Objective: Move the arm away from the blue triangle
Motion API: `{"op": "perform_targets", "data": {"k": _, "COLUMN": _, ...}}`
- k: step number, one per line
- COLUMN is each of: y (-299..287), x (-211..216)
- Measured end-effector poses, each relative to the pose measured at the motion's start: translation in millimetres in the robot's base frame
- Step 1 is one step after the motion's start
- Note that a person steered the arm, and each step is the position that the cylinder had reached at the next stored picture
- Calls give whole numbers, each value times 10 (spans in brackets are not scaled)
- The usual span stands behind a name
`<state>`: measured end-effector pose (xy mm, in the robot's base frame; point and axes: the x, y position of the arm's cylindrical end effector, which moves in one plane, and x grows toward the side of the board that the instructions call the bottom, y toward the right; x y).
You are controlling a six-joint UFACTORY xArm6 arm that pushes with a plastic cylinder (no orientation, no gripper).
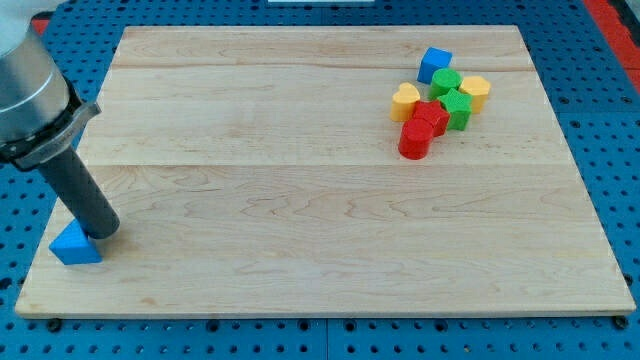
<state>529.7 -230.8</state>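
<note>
A blue triangle (75, 245) lies near the bottom left corner of the wooden board (320, 200). My tip (103, 232) stands on the board just to the right of the blue triangle, touching or almost touching its right side. The dark rod slants up to the view's left into the grey arm housing (28, 85).
A tight cluster of blocks sits at the upper right: a blue cube (434, 64), two green blocks (446, 82) (456, 108), a yellow heart, a yellow hexagon, and two red blocks (431, 117) (414, 139). A blue pegboard surrounds the board.
</note>
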Motion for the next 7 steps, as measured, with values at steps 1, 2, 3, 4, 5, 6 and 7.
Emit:
{"op": "perform_targets", "data": {"k": 1, "y": -77, "x": -44}}
{"op": "perform_targets", "data": {"k": 2, "y": -132, "x": -82}}
{"op": "perform_targets", "data": {"k": 3, "y": -137, "x": -111}}
{"op": "perform_targets", "data": {"k": 4, "y": 16, "x": -290}}
{"op": "perform_targets", "data": {"k": 5, "y": 143, "x": -466}}
{"op": "perform_targets", "data": {"k": 6, "y": 244, "x": -626}}
{"op": "perform_targets", "data": {"k": 7, "y": 324, "x": -773}}
